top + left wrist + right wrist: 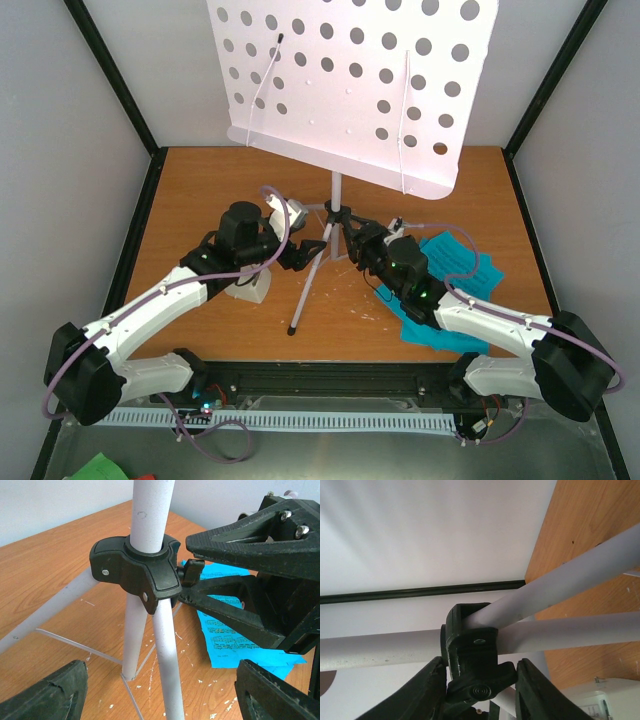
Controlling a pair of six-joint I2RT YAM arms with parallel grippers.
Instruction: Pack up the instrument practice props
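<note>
Nothing is packed yet, we judge. Left of centre, the left gripper [293,257] hangs released beside one white metronome [248,291]. At centre, one pale music stand [340,160] stands unfolded, and the right gripper [480,675] clenches its hub knob [481,691]. At right lie loose cyan sheet-music pages [455,290]; we cannot count them.

The right gripper [481,682] seems to pinch the black clamp knob [479,691] on the pale music stand [580,630].

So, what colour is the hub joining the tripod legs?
Black plastic hub, clearest in the left wrist view.
</note>
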